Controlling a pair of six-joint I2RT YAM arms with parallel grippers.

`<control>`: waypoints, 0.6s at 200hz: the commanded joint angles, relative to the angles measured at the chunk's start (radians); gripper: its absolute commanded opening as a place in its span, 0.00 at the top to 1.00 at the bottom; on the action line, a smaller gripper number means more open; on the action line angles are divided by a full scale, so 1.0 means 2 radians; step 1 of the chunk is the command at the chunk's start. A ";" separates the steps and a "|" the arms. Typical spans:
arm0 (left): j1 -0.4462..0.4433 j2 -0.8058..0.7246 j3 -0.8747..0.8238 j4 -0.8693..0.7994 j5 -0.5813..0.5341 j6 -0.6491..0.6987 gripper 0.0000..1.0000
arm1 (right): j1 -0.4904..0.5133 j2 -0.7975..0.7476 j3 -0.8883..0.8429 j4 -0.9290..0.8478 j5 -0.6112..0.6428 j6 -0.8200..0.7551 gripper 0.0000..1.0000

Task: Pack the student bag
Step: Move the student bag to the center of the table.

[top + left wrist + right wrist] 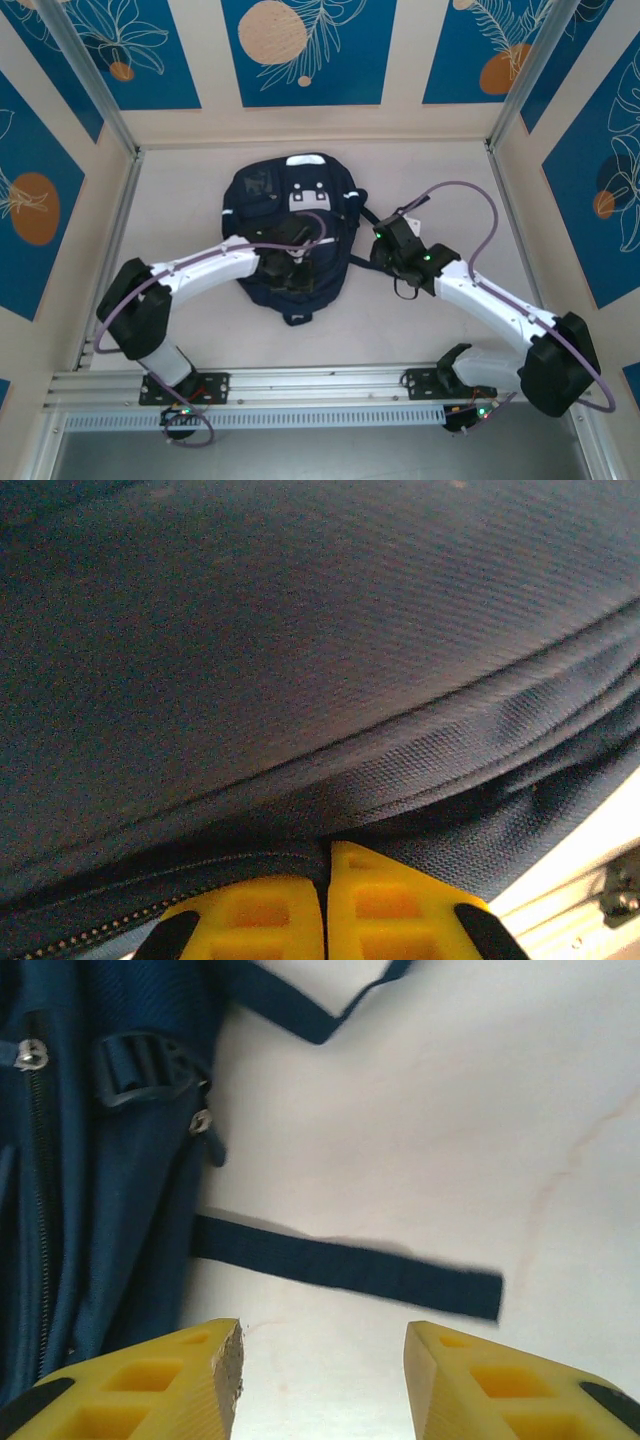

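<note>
The student bag (262, 195), a navy backpack with a grey-white patch, lies flat in the middle of the table. My left gripper (297, 262) rests on its lower half. In the left wrist view the left gripper (325, 865) is shut, its yellow fingertips (375, 890) pressed into the navy fabric (300, 650) beside a zip (110, 920); I cannot tell if a fold is pinched. My right gripper (388, 245) hovers by the bag's right side. In the right wrist view the right gripper (322, 1350) is open and empty above the table, just short of a loose strap (350, 1272), with the bag's side (100, 1210) to its left.
The pale tabletop (440, 300) is boxed in by patterned walls and metal posts (520, 75). An aluminium rail (320, 385) runs along the near edge. Another thin strap (300, 1015) loops from the bag, and two zip pulls (201, 1121) hang on its side.
</note>
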 commanded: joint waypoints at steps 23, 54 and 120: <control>-0.050 0.017 0.032 -0.011 0.103 0.064 0.90 | -0.015 -0.060 -0.023 -0.022 0.051 0.005 0.53; -0.066 0.015 0.029 -0.015 0.137 0.071 0.86 | -0.024 -0.080 -0.042 0.004 0.031 -0.014 0.55; -0.092 0.016 0.043 -0.010 0.156 0.101 0.78 | -0.034 -0.120 -0.070 0.050 -0.025 -0.047 0.58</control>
